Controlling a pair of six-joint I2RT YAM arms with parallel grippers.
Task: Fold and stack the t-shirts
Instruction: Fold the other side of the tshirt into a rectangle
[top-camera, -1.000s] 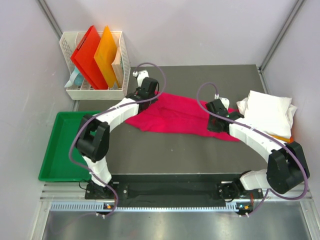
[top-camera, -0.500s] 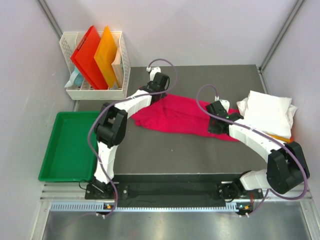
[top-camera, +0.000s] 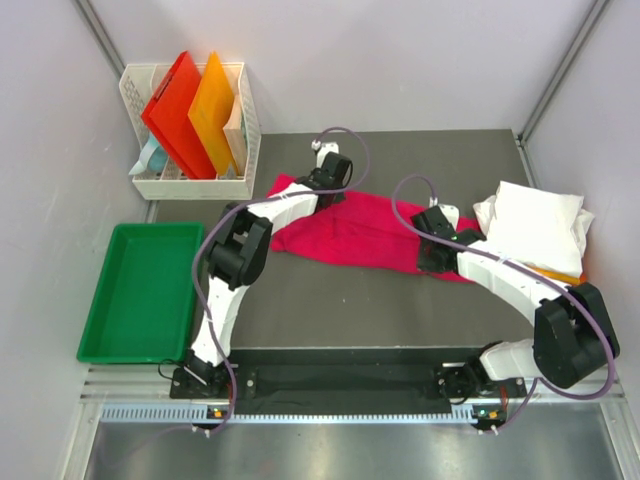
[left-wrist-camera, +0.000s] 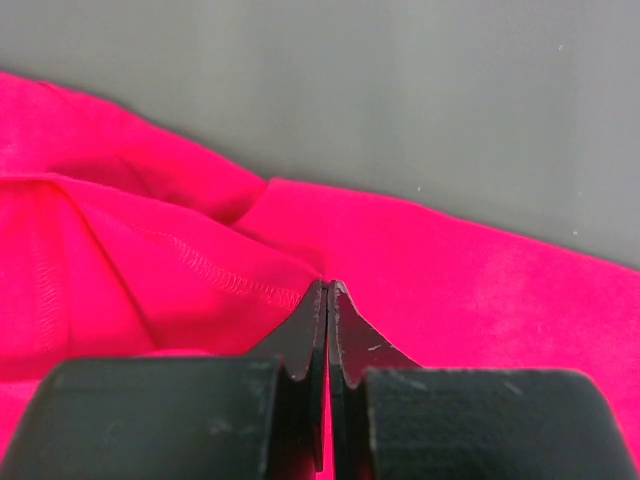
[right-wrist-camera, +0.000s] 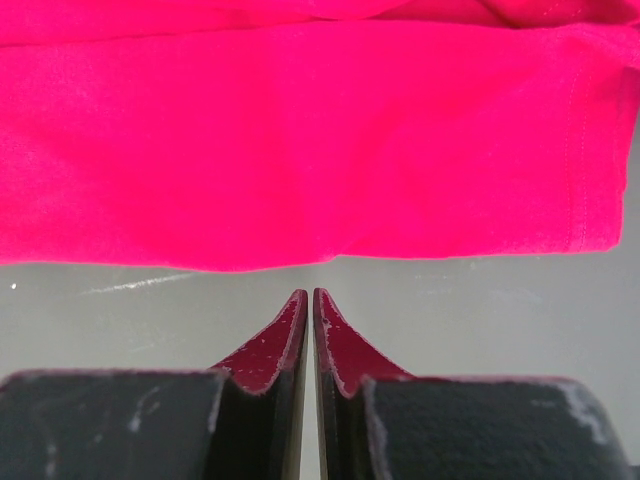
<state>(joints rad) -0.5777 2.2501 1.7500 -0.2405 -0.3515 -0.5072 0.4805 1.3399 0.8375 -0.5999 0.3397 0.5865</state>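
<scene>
place: robotics lab | cues: white enclosure walls (top-camera: 400, 60), aluminium rail (top-camera: 340, 412), dark test table (top-camera: 330, 300)

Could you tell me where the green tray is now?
In the top view, the green tray sits far left, beside the dark mat, below the white basket.

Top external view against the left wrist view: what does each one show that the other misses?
Only the top view shows the white basket of folders, the green tray, the white shirt pile and the right arm. Only the wrist view shows the stitched hem and the left tool closed above the cloth there. Both show the pink t-shirt on the dark table.
</scene>
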